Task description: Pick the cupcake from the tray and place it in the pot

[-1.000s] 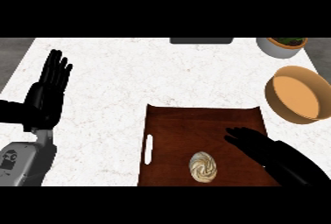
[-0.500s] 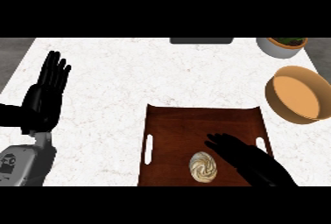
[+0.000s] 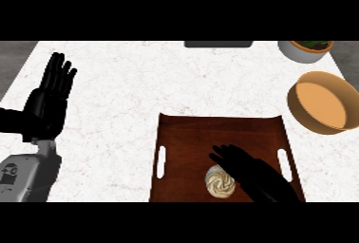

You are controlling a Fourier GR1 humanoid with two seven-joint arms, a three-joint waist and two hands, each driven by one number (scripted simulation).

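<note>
- At the lower middle of the head view, the cupcake sits on the brown tray, close to the tray's near edge and slightly left of its centre line.
- Right hand lies over the tray with fingers extended and holding nothing; its fingertips point toward 11 o'clock.
- Governing relation: the cupcake is at roughly 8 o'clock from the right hand's palm, just beside it. Whether they touch cannot be told.
- Cupcake outline reads slightly taller than wide; its long axis runs 12 to 6 o'clock.
- Left hand rests at the view's left edge, open, fingers up, holding nothing, well apart from the tray. The right hand is plainly the nearer.
- Pot stands on the desk at about 2 o'clock from the cupcake, off the tray's far right corner, mouth open and unobstructed.
- Edges: the tray's right handle slot lies between cupcake and pot; the raised rim there must be cleared on lift, in my judgement.
- Open room: bare tray surface lies toward 12 o'clock of the cupcake; a small planter sits beyond the pot at 12 o'clock, off the likely carry path.
</note>
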